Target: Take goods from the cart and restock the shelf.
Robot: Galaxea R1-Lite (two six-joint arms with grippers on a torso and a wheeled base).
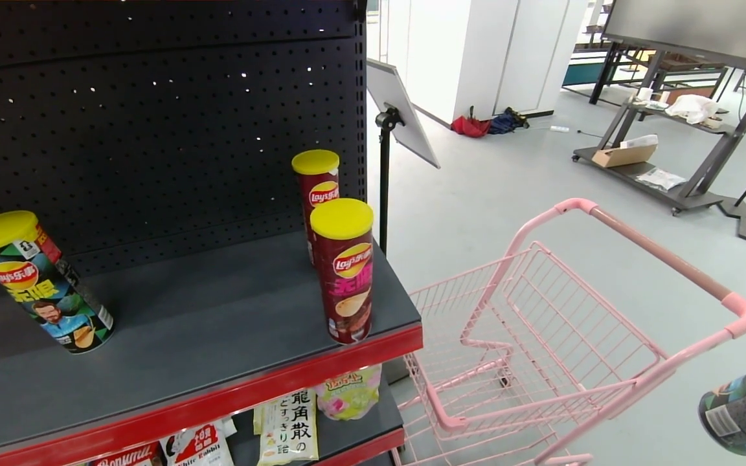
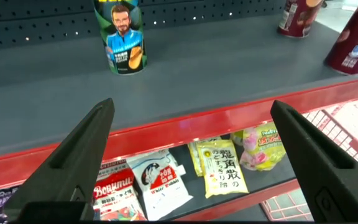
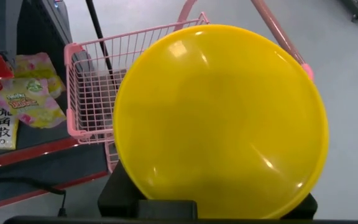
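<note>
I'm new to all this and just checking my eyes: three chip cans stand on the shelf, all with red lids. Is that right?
Not quite. The lids are yellow, not red; the head view shows it. Three cans do stand on the shelf: a green can, a front maroon can and a back maroon can.
</note>
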